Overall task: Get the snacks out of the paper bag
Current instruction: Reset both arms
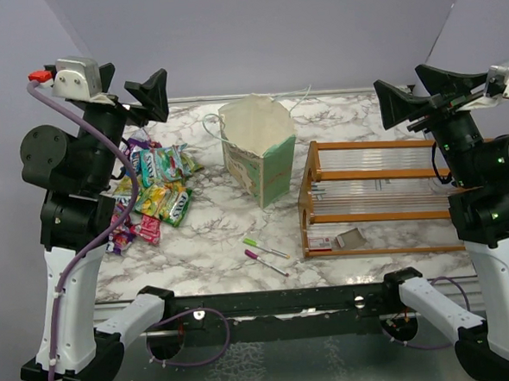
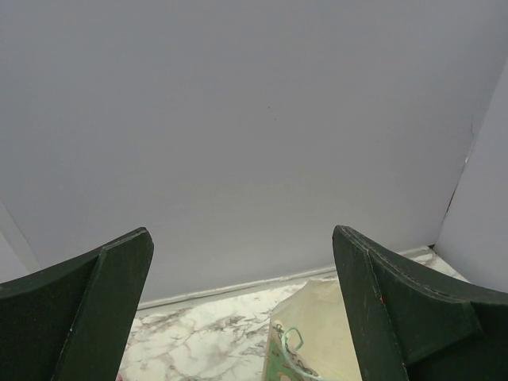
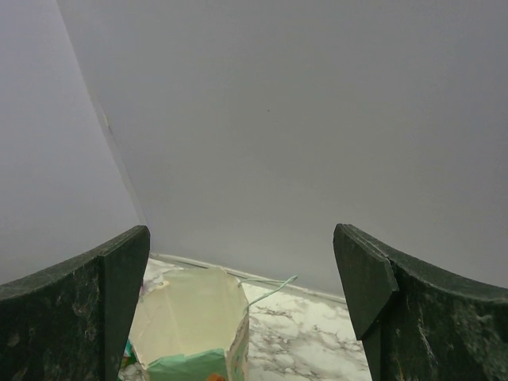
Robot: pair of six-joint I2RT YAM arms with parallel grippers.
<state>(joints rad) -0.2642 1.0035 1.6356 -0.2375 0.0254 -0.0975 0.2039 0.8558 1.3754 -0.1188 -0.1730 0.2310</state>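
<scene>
My left gripper [image 1: 149,95] and right gripper [image 1: 397,98] gape wide, empty. The snacks [image 1: 159,188] lie heaped by the left edge. The paper bag [image 1: 266,168] stands upright near the far edge; a finger snagging its rim could topple it.

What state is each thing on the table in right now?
bag: standing, mouth open
snacks: out, piled left of the bag
pens: lying flat, near side of the bag
rack: resting right of the bag
left gripper: open, empty, raised
right gripper: open, empty, raised
</scene>
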